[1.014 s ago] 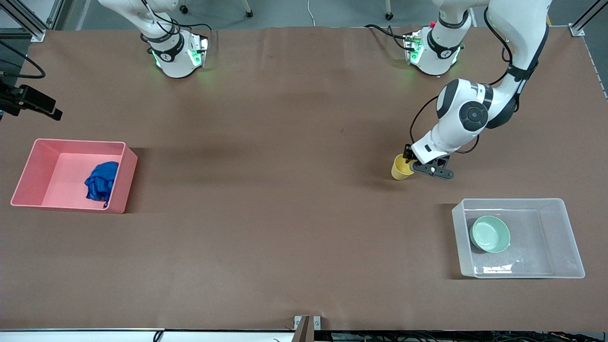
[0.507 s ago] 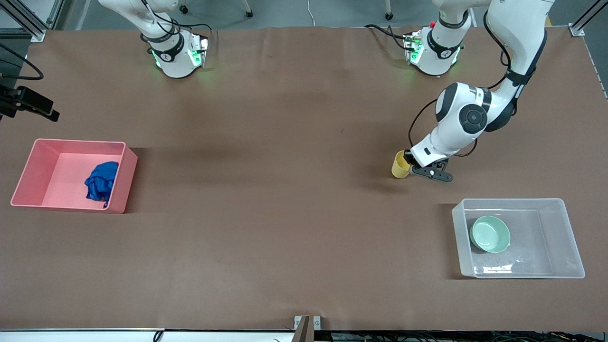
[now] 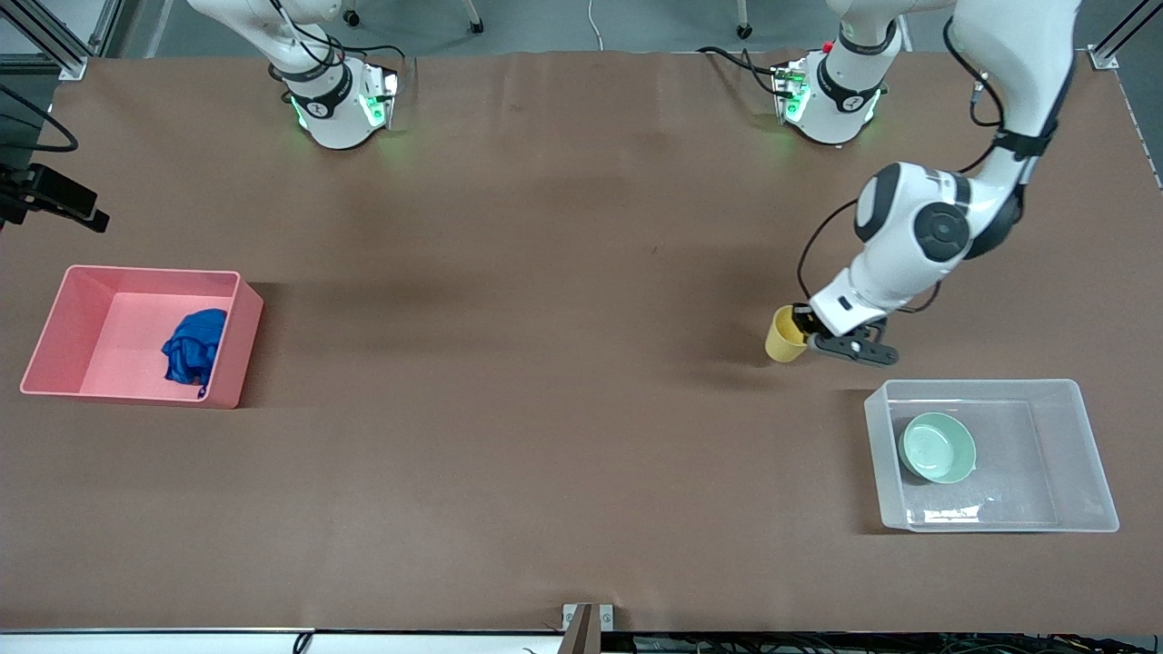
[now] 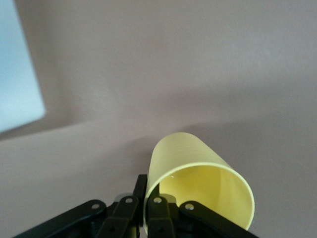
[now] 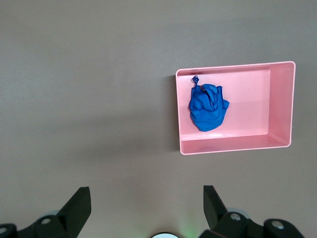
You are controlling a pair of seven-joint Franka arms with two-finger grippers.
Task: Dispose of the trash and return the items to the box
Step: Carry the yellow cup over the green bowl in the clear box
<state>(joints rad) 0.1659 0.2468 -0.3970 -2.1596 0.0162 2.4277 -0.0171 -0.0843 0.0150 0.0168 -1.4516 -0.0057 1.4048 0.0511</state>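
Observation:
My left gripper (image 3: 803, 332) is shut on the wall of the yellow cup (image 3: 783, 336), one finger inside and one outside. It holds the cup tilted a little above the table, just outside a corner of the clear box (image 3: 1086, 454). The cup (image 4: 198, 183) and gripper (image 4: 147, 191) take up the lower part of the left wrist view. The mint-green bowl (image 3: 938, 447) lies in the box. The blue trash wad (image 3: 193, 350) lies in the pink bin (image 3: 247, 331). My right gripper (image 5: 143, 193) is open and empty, high over the table, and looks down on the trash (image 5: 208, 106) and the bin (image 5: 280, 109).
The pink bin stands at the right arm's end of the table, the clear box at the left arm's end, nearer to the front camera. Both arm bases stand along the table's edge farthest from that camera. Brown table surface lies between bin and box.
My left gripper has carried the yellow cup toward the clear box. The right arm has drifted only slightly. Bowl and trash have not moved.

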